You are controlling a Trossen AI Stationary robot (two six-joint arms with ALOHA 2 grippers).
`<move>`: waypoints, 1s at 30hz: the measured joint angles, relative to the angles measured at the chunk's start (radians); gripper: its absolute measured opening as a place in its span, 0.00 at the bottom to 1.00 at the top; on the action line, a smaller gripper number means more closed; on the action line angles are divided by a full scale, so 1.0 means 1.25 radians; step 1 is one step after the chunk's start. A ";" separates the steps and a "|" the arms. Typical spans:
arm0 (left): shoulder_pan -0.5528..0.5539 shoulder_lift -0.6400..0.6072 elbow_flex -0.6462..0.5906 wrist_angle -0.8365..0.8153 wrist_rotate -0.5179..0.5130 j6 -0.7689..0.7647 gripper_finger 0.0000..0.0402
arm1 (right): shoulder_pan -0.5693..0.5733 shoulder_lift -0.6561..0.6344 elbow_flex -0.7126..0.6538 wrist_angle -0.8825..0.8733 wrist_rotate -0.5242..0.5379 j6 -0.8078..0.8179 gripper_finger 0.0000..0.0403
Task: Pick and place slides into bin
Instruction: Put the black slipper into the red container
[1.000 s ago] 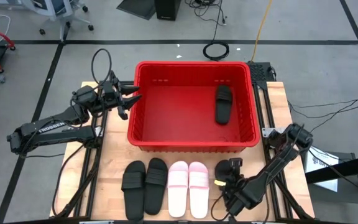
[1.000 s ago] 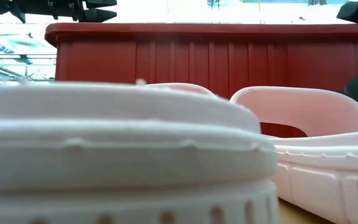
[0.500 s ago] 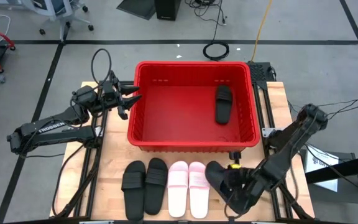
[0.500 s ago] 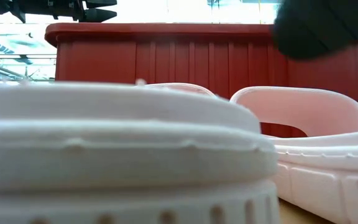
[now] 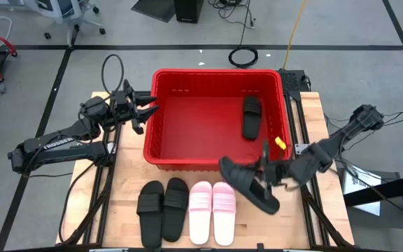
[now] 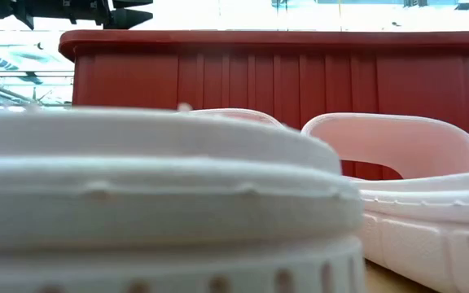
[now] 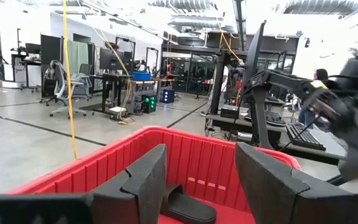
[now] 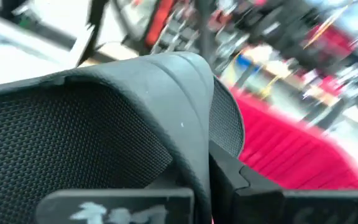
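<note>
The red bin point(image 5: 161, 143) stands mid-table with one black slide point(image 5: 251, 116) lying flat inside it. My right gripper point(image 5: 265, 179) is shut on another black slide point(image 5: 243, 183), held in the air over the bin's near right corner; this slide fills the right wrist view point(image 8: 104, 124). Two black slides point(image 5: 163, 208) and two pink slides point(image 5: 212, 203) lie sole-down side by side on the table's near part. My left gripper point(image 5: 147, 110) is open and empty at the bin's left rim, and its fingers frame the bin in the left wrist view point(image 7: 197, 162). My right gripper holds the black slide about its middle, beside the wide strap point(image 8: 185, 87). The fingers come from the table's right side, roughly level, and lie across the slide. The slide is lifted clear of the table and tilted. The slide itself hides the exact place of contact.
The pink slides point(image 6: 397, 163) stand right in front of the low camera, with the bin's near wall point(image 6: 275, 81) behind them. Bare wood shows at the table's near left and near right. Frame rails run along both sides of the table.
My right gripper has risen from the table's near right corner and gone toward the bin. It has carried the black slide, which was low by the pink slides and now hangs clear and tilted at the bin's near right corner.
</note>
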 joint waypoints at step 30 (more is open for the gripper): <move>0.063 0.000 0.000 0.037 -0.125 0.127 0.49 | -0.722 -0.040 -0.098 -0.107 -0.030 -0.170 0.01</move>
